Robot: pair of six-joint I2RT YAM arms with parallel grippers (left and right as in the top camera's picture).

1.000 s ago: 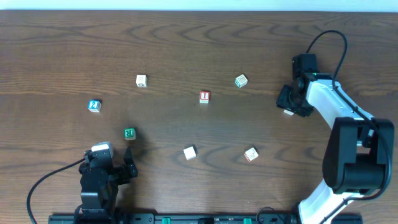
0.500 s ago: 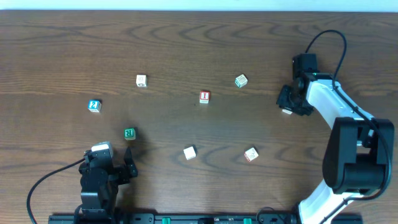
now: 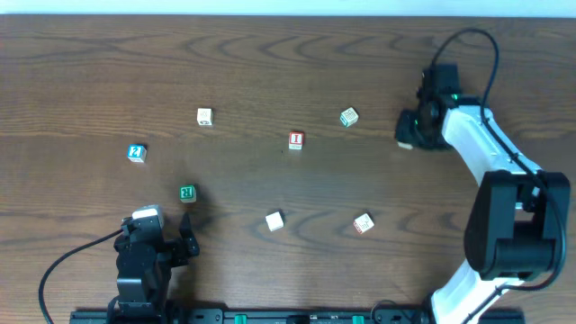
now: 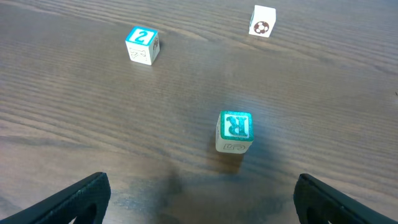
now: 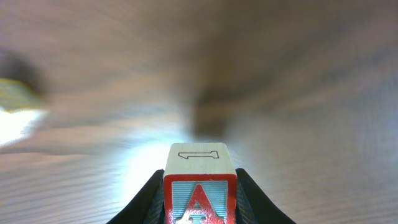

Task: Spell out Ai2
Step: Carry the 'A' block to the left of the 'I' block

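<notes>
Red-lettered A block (image 5: 200,198) is hanging clamped in the right end effector (image 3: 410,133), well right of the I block (image 3: 296,139), likely bound beside it to begin the word; left end effector (image 4: 199,200) is gaping wide, idle.

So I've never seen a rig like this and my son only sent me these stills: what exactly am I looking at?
This is a robot with two arms at a wooden table: the left arm and the right arm. The wide picture is taken by a fixed camera above the table. The other two come from a camera on each wrist, so each one shows that arm's own fingers at the bottom edge.

Small toy blocks lie scattered on the table, among them a blue 2 block, a green R block, a red I block and a white block with a ball picture.

The left hand is open and empty, facing the R block. The right hand is closed on a red A block.
</notes>
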